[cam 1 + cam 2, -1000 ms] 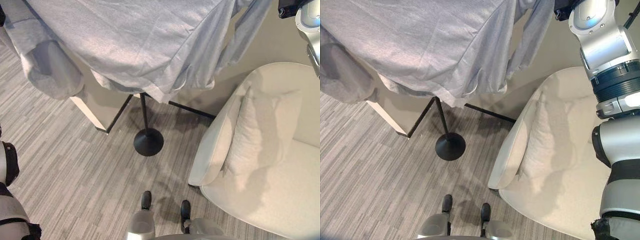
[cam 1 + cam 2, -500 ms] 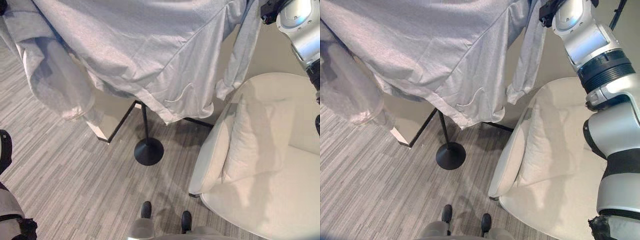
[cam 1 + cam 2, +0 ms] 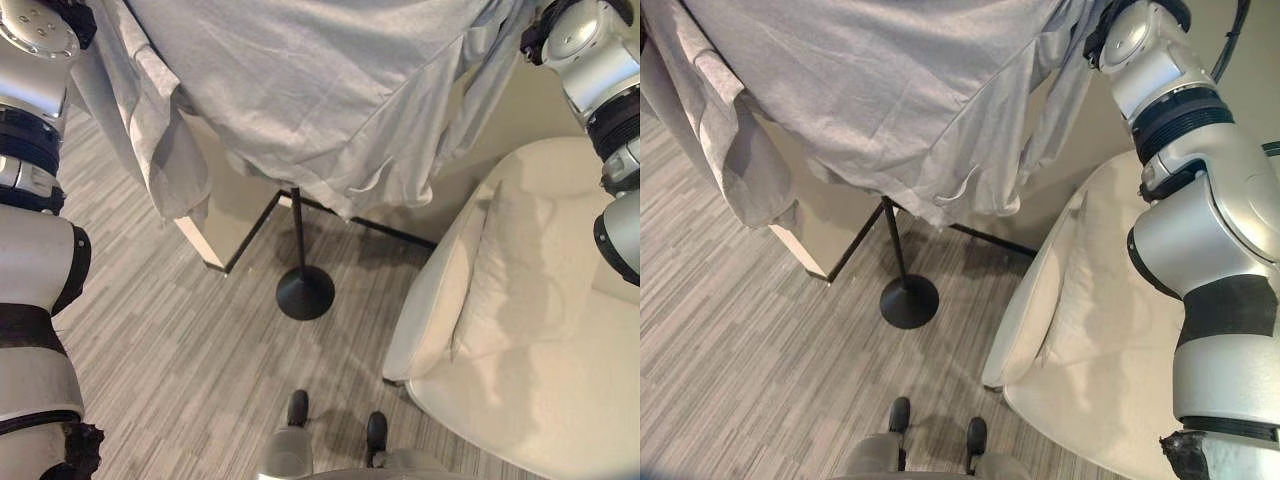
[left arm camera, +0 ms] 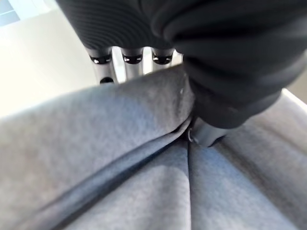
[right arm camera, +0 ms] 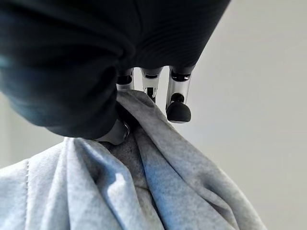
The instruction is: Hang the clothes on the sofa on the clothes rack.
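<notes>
2 hands (image 4: 211,120) (image 5: 115,129) raised, gripping grey garment (image 3: 320,90).

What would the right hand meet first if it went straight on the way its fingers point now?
Probably nothing near: past the right hand, shut on the grey sweatshirt, lies a plain pale wall; its depth is unclear.

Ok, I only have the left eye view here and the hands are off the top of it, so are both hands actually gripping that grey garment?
Observer: Yes. In the left wrist view the left hand has its thumb and fingers pinched on the grey garment.
Operator: And the right?
Observer: The right hand is also pinching a bunched fold of it, against a plain wall.
Operator: Anything the right eye adds?
Observer: It shows the rack pole's black round base on the floor, beside the white sofa.
</notes>
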{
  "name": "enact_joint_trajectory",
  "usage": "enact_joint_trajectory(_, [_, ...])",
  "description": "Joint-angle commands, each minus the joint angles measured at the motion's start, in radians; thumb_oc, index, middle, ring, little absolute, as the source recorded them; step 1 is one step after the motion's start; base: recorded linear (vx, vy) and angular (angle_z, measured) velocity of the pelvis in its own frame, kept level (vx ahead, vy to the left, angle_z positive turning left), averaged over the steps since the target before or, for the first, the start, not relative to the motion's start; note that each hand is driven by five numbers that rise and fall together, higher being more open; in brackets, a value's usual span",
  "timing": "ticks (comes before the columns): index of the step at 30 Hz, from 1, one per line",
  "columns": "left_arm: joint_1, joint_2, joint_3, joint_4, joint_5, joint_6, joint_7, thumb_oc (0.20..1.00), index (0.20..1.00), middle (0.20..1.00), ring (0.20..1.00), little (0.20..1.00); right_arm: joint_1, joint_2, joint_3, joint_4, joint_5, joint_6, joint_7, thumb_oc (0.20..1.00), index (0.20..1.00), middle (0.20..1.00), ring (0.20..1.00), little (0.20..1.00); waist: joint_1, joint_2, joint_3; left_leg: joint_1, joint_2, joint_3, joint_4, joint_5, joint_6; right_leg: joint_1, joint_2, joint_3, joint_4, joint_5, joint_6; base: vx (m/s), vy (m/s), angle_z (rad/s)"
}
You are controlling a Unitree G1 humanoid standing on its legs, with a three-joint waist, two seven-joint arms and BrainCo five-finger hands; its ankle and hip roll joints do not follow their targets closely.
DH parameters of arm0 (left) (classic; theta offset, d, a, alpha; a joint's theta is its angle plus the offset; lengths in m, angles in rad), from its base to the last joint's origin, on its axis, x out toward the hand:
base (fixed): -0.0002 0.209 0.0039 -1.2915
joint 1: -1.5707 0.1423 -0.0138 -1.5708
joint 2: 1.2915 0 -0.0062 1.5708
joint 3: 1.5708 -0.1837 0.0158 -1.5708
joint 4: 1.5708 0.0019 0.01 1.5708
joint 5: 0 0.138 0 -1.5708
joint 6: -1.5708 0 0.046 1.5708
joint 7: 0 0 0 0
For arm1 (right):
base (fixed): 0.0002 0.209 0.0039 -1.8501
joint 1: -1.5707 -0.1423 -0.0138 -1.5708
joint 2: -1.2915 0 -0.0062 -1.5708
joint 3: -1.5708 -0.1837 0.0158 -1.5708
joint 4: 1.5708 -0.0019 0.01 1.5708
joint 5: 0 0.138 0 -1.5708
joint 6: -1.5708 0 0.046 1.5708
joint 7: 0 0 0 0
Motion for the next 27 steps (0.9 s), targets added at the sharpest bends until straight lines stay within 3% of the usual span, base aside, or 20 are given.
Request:
enact_joint_trajectory(1, [-0.294, 0.054, -0.128, 0.071, -0.038, -0.018, 0.018, 0.2, 0.2, 0.2, 0.2, 0.2, -0.272, -0.036, 0.083, 0.119, -0.024, 0.0, -0.019, 0.2, 0.2, 0.2, 0.2, 0.2, 0.026, 0.019, 0.126, 0.165, 0.031, 0.02, -0.063, -0.15, 0.004, -0.012, -0.061, 0.026, -0.014, -0.012, 0.022, -0.13, -0.003, 0.0])
enact_joint_trajectory(7, [-0.282, 0.043, -0.126, 0.081, -0.028, -0.009, 0.004, 0.2, 0.2, 0.2, 0.2, 0.2, -0.256, -0.064, 0.137, 0.122, -0.069, 0.008, 0.004, 0.2, 0.2, 0.2, 0.2, 0.2, 0.025, 0.016, 0.206, 0.142, 0.031, 0.018, -0.063, -0.136, 0.0, -0.037, -0.064, 0.028, -0.014, 0.002, 0.02, -0.1, -0.001, 0.0])
enact_joint_trajectory(10, [-0.188, 0.04, -0.069, 0.109, -0.021, -0.004, -0.036, 0.2, 0.2, 0.2, 0.2, 0.2, -0.175, -0.059, 0.098, 0.093, -0.078, -0.005, 0.033, 0.2, 0.2, 0.2, 0.2, 0.2, 0.025, 0.011, 0.234, 0.136, 0.031, 0.021, -0.063, -0.131, -0.003, -0.05, -0.067, 0.026, -0.014, 0.012, 0.019, -0.08, -0.015, 0.01])
enact_joint_trajectory(16, [-0.06, 0.061, -0.001, 0.08, 0.008, 0.002, -0.064, 0.2, 0.2, 0.2, 0.2, 0.2, -0.09, -0.056, 0.067, 0.021, -0.096, -0.015, 0.061, 0.2, 0.2, 0.2, 0.2, 0.2, 0.024, 0.014, 0.25, 0.13, 0.03, 0.021, -0.063, -0.126, -0.005, -0.058, -0.069, 0.027, -0.014, 0.022, 0.02, -0.03, -0.01, -0.01])
enact_joint_trajectory(23, [0.147, 0.11, 0.139, -0.051, 0.032, 0.001, -0.089, 0.2, 0.2, 0.2, 0.2, 0.2, 0.037, -0.068, -0.004, -0.141, -0.096, -0.041, 0.09, 0.2, 0.2, 0.2, 0.2, 0.2, 0.023, 0.018, 0.258, 0.123, 0.034, 0.019, -0.063, -0.122, -0.009, -0.064, -0.069, 0.026, -0.014, 0.033, 0.023, -0.01, -0.011, -0.03])
enact_joint_trajectory(27, [0.37, 0.114, 0.321, -0.239, 0.03, -0.005, -0.103, 0.2, 0.2, 0.2, 0.2, 0.2, 0.181, -0.097, -0.081, -0.229, -0.096, -0.051, 0.118, 0.2, 0.2, 0.2, 0.2, 0.2, 0.028, 0.027, 0.237, 0.123, 0.036, 0.016, -0.063, -0.125, -0.009, -0.061, -0.069, 0.026, -0.014, 0.035, 0.024, 0.02, -0.002, 0.0])
